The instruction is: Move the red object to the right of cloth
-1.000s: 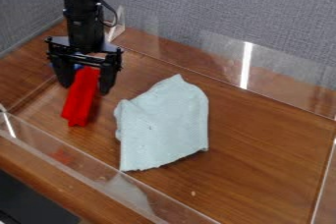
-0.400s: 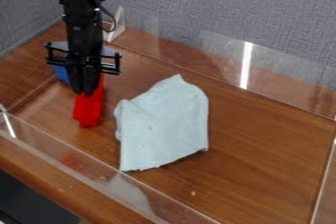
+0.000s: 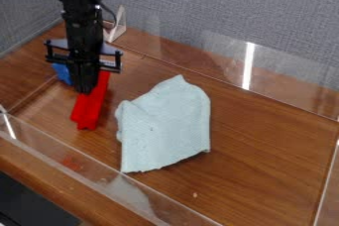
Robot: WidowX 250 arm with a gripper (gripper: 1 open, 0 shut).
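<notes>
Red object [image 3: 89, 109], just left of cloth [image 3: 166, 123], far end gripped between closed fingers [image 3: 87, 79].

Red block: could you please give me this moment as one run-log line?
end effector: shut on red block | red block: left of cloth | phase: grasped

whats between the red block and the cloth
Only a narrow strip of bare table separates the red block and cloth, in the camera view.
</notes>
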